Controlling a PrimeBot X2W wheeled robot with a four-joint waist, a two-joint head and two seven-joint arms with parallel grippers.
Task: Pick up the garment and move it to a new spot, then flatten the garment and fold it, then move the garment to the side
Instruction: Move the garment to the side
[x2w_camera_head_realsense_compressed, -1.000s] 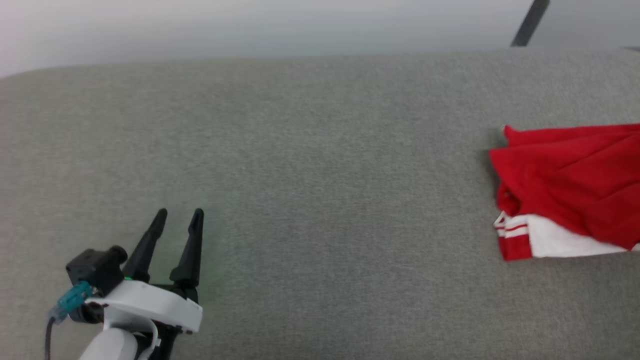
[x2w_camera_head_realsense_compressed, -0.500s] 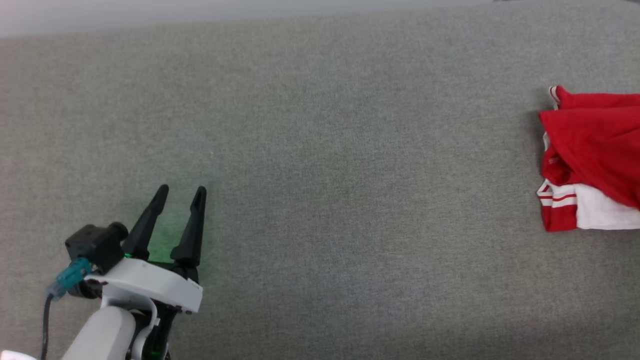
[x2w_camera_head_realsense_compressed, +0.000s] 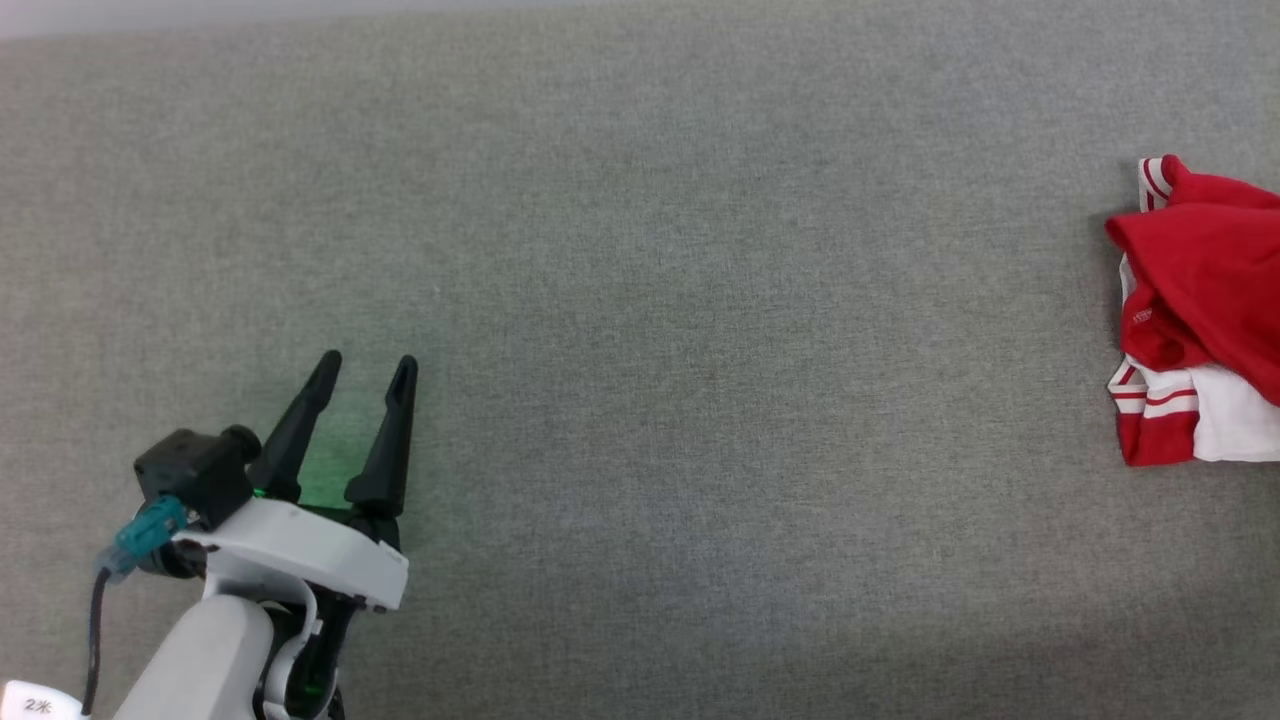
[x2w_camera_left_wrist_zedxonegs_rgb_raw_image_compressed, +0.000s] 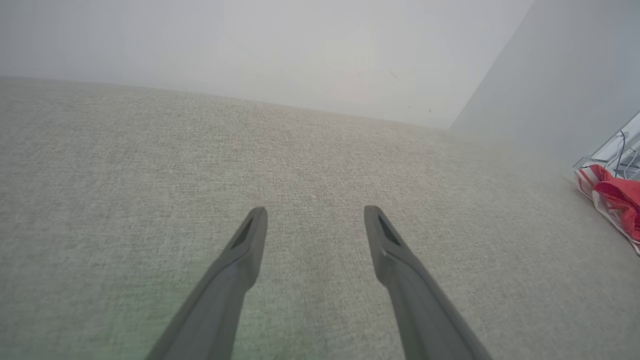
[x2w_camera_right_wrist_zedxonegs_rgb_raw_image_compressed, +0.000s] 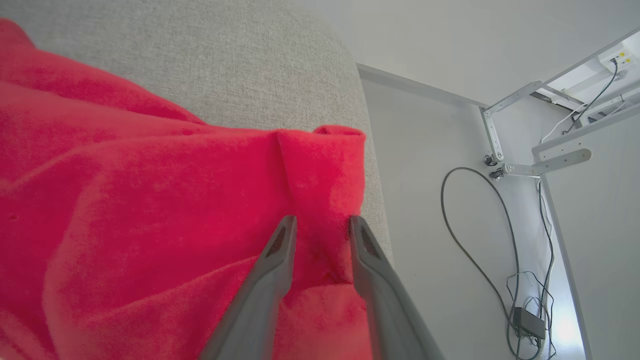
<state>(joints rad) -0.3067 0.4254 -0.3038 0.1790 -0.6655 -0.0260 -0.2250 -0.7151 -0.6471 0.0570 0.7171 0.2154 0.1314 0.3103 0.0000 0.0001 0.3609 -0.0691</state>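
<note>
Head view: left claw (x2w_camera_head_realsense_compressed: 367, 358) at lower left, fingers wide apart, empty, over grey fabric surface (x2w_camera_head_realsense_compressed: 700, 300). Garment (x2w_camera_head_realsense_compressed: 1200, 260) lies bunched at the far right edge, red with a white striped sleeve, well apart from left claw. Right wrist view: right claw (x2w_camera_right_wrist_zedxonegs_rgb_raw_image_compressed: 321, 220) half apart astride a ridge of red cloth near the surface's rounded corner; cannot tell whether it grips.

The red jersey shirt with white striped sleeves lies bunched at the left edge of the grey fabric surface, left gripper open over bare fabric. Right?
No: the head view shows the red jersey shirt bunched at the right edge of the grey fabric surface, not the left. The left gripper is open over bare fabric.
</note>
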